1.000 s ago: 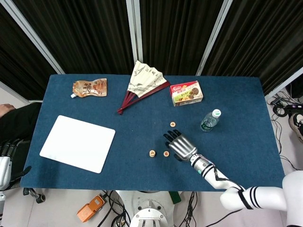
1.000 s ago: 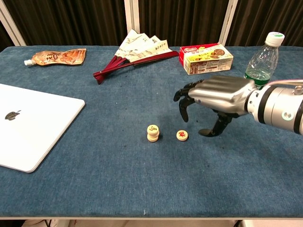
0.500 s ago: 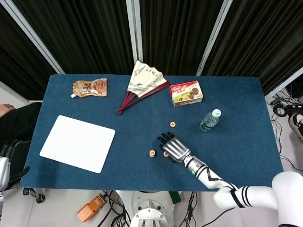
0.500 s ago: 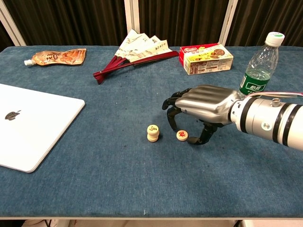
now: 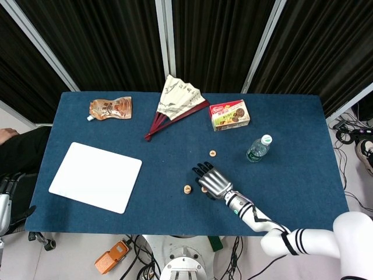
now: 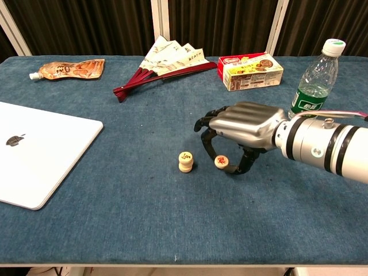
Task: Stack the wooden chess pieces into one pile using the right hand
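Note:
A two-high stack of round wooden chess pieces stands mid-table, also seen from the head camera as the stack. Just right of it, a single piece with a red character sits between the thumb and curled fingers of my right hand, which pinches it; it looks slightly tilted. From above, the right hand covers most of that piece. Another lone piece lies farther back. Only a sliver of my left hand shows at the left edge, off the table; its fingers are unclear.
A white laptop lies at the left. At the back are a snack pouch, a folding fan and a biscuit box. A water bottle stands just behind my right forearm.
My right hand moved left and down onto the single red-marked piece and its fingers closed around it. The piece shifted slightly. The stack has not moved.

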Controlling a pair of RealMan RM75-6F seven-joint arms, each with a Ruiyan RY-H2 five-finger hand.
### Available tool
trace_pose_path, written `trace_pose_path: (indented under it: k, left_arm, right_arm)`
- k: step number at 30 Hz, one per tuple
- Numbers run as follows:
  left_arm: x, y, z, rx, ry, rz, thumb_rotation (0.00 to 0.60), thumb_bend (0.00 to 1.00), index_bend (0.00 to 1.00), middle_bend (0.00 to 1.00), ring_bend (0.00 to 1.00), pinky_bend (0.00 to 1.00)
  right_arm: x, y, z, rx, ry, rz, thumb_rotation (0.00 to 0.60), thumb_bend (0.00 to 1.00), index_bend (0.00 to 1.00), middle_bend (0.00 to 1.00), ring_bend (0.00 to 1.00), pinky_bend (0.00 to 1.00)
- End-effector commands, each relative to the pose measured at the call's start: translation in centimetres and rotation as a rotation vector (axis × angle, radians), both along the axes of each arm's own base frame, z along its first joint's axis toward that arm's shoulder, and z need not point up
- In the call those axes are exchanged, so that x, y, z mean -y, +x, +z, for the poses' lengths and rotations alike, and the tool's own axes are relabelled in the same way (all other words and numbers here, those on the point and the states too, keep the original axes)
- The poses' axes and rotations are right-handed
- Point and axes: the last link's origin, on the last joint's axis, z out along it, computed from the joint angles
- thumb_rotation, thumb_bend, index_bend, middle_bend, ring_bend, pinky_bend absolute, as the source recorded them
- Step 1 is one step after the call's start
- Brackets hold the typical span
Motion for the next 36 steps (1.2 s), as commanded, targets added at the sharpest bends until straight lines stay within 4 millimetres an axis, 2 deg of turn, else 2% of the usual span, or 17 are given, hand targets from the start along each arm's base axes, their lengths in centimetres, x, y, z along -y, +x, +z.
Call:
trace_pose_path:
  k: [1,6,14,21,36]
  left_arm:
    - [0.0,0.0,0.1,-0.002,0.002,-0.002,0.6,0.0,0.18,0.16,0.12,0.0]
    - [-0.1,0.2,0.1,-0.003,0.002,-0.007,0.6,0.0,0.18,0.16,0.12,0.0]
    - [-0.1,0.3,0.0,-0.001,-0.001,-0.004,0.6,0.0,0.18,0.16,0.12,0.0]
    - [0.0,0.1,0.0,0.0,-0.001,0.002,0.6,0.0,0.18,0.16,0.12,0.0]
    - [0.0,0.0,0.0,0.001,0.0,0.006,0.6,0.0,0.18,0.16,0.12,0.0]
  right_arm:
    - [0.3,1.0,1.3,0.032,-0.028,0.019,0.6,0.44,0.57,0.18,0.15,0.18]
    - [0.2,3.1,2.3,0.066,-0.024,0.05,0.6,0.44,0.56,0.18,0.15,0.18]
    - [0.4,5.6,0.7,0.04,0.01,0.083,0.6,0.44,0.55,0.18,0.15,0.18]
    - [0.1,6.2,-0.3,0.012,0.026,0.094,0.6,0.44,0.54,0.18,0.15,0.18]
    - [0.1,6.3,-0.6,0.003,0.028,0.089,0.6,0.44,0.51,0.18,0.15,0.18]
